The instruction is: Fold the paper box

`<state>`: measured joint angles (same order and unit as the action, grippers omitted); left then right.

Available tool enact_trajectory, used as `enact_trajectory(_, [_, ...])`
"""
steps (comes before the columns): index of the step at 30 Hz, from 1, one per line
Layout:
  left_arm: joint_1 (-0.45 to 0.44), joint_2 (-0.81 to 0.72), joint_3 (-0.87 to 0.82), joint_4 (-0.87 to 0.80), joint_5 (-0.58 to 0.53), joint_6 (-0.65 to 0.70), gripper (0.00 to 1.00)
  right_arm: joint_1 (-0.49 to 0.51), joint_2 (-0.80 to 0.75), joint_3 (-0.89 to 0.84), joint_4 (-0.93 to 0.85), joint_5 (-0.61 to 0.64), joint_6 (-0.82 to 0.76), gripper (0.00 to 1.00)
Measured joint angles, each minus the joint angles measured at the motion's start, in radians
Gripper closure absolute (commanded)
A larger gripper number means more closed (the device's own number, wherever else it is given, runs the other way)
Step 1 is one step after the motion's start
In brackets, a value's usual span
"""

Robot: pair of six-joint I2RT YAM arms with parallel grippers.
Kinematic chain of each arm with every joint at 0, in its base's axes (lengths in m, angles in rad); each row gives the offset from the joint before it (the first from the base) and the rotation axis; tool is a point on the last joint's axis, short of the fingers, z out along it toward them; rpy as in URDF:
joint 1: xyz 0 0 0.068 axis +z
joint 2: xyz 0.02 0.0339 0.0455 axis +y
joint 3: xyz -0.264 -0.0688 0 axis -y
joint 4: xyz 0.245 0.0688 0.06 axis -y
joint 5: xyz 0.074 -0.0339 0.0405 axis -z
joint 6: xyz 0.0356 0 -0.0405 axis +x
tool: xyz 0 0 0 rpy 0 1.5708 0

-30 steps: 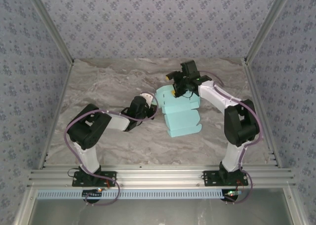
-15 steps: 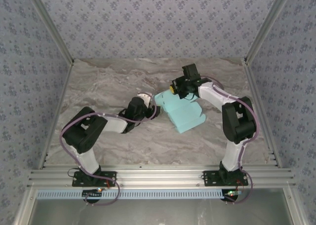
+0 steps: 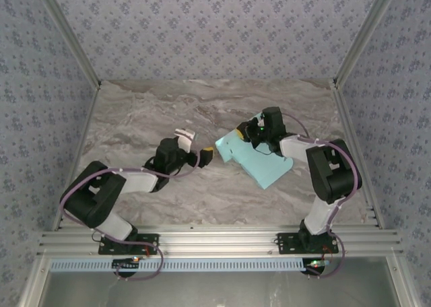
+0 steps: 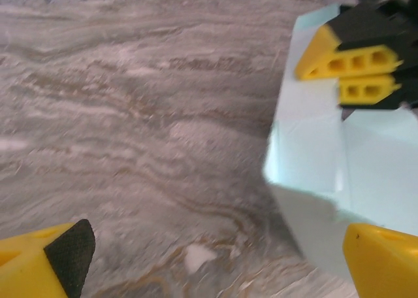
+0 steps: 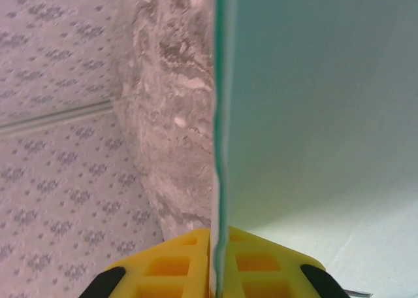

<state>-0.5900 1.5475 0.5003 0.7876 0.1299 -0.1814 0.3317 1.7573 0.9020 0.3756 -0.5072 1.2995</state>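
The paper box [image 3: 262, 164] is a pale turquoise card piece lying tilted on the table, right of centre. My right gripper [image 3: 246, 133] is shut on its far left edge. In the right wrist view the thin card edge [image 5: 219, 115] runs straight up from between the two yellow fingertips [image 5: 171, 266], with the gripper [image 5: 218, 272] pinching it. My left gripper [image 3: 195, 147] stands open just left of the box, apart from it. In the left wrist view its gripper [image 4: 219, 262] has bare table between the fingers, and the box [image 4: 313, 154] sits ahead to the right with the right gripper [image 4: 353, 76] on it.
The marble table [image 3: 148, 118] is walled with patterned panels at the back and both sides. An aluminium rail [image 3: 215, 240] with both arm bases runs along the near edge. Open tabletop lies left of and behind the box.
My left gripper opened, let go of the box's left edge and drew back to the left. My right gripper shut on the box's far edge, and the box turned and slid right.
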Motion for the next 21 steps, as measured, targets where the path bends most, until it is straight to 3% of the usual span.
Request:
enact_trajectory(10, [0.014,0.129,0.001,0.119,0.042,0.071,0.02,-0.002,0.000,-0.090,0.265,-0.100,-0.018,0.94])
enact_trajectory(18, [-0.039,0.267,0.016,0.261,0.065,0.118,0.12,-0.002,0.029,-0.126,0.378,-0.130,-0.004,0.96])
enact_trajectory(21, [-0.055,0.285,0.040,0.286,0.066,0.122,0.20,-0.002,0.031,-0.144,0.409,-0.129,0.005,0.96])
